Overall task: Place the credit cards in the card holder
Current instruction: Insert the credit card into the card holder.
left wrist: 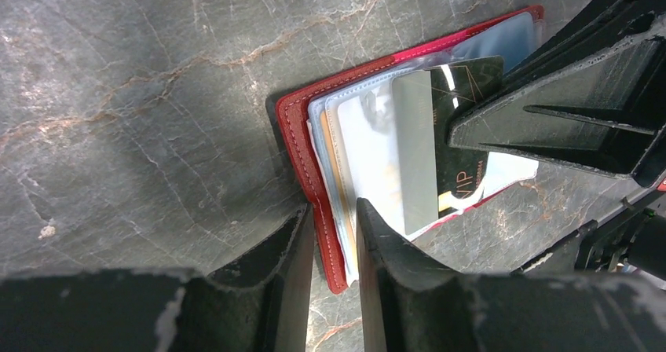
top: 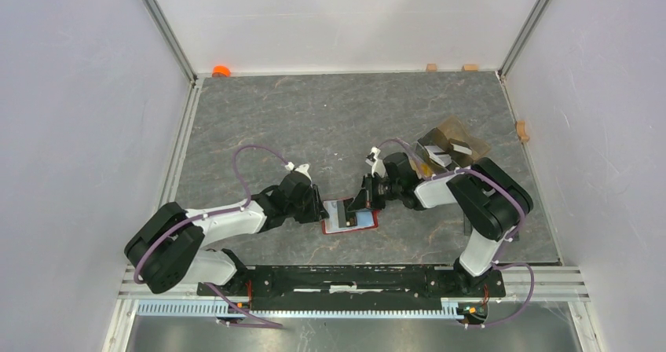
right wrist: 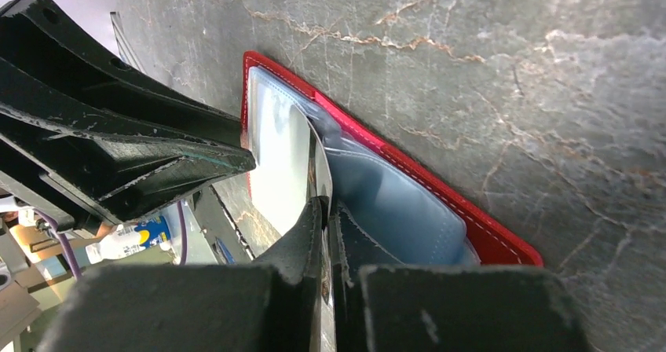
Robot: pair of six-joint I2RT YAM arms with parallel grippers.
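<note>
The red card holder (top: 371,225) lies open on the grey table, its clear sleeves up. My left gripper (top: 320,209) is partly open around the holder's left edge, one finger on each side of the red cover (left wrist: 294,132) and its sleeves. My right gripper (top: 366,199) is shut on the dark card (left wrist: 463,93), which is marked "VIP". It holds the card tilted, with the card's end inside a clear sleeve. The right wrist view shows the card's thin edge (right wrist: 318,163) between the fingers. A light blue card (right wrist: 393,203) sits in a sleeve. An orange card's edge (left wrist: 335,175) shows in another sleeve.
A brown see-through bag (top: 449,144) with white blocks lies at the back right, behind the right arm. Small tan blocks (top: 431,67) stand along the back wall and one (top: 522,130) by the right wall. An orange object (top: 221,71) sits in the back left corner.
</note>
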